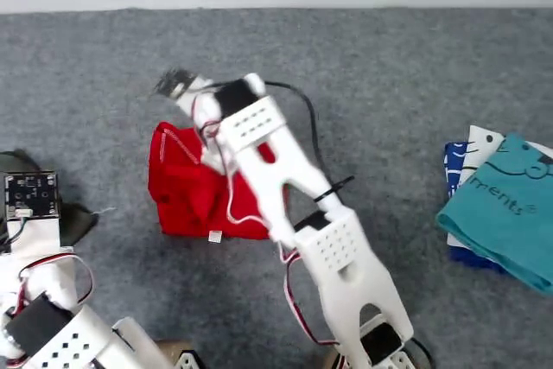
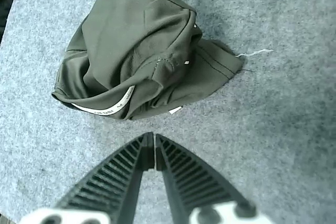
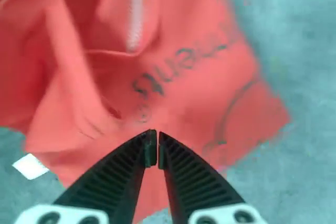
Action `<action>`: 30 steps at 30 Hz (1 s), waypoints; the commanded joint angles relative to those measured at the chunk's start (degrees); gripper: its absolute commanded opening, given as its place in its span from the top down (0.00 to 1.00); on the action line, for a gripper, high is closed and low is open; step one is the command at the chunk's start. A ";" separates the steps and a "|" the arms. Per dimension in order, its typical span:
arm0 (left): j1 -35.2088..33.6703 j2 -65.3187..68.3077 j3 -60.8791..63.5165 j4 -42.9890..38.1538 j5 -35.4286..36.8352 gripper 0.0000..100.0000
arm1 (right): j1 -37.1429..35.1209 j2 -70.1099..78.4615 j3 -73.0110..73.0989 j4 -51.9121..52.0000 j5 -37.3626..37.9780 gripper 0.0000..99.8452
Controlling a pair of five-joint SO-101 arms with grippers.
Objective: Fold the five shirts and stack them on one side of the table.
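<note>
The red shirt [image 3: 173, 72] carries a line of dark lettering across its front, too smeared to make out, plus a pale stripe [image 3: 136, 9] running up the cloth. A small white tag [image 3: 30, 166] sticks out at the hem. The shirt lies crumpled and only loosely bunched on the grey table [image 1: 389, 84].

The right gripper [image 3: 152, 142] sits over the red shirt, just short of the lettering, its ribbed black fingers pressed together with no cloth between them. Whether the tips touch the fabric cannot be told.

Well apart from the red shirt, on the left arm's side, an olive shirt [image 2: 136, 51] lies in a rumpled heap. A white neck label [image 2: 102, 111] with tiny unreadable print shows at its collar. The left gripper [image 2: 155, 148] is just beside this heap, jaws closed, not touching it.

On the far side from the red shirt, a teal shirt [image 1: 510, 209] with dark lettering tops a blue shirt [image 1: 456, 170] and a white shirt [image 1: 479, 143].
</note>
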 commanded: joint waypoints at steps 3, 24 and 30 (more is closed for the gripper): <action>-0.26 0.00 -0.57 -1.23 -0.18 0.98 | -13.32 1.19 -0.88 0.04 0.18 0.99; -0.09 0.00 -0.48 -1.23 2.55 0.98 | 1.19 4.62 -16.79 -4.00 6.59 0.99; -0.09 0.00 -0.48 -1.23 3.34 0.98 | -1.01 12.18 -17.58 -14.99 8.09 0.99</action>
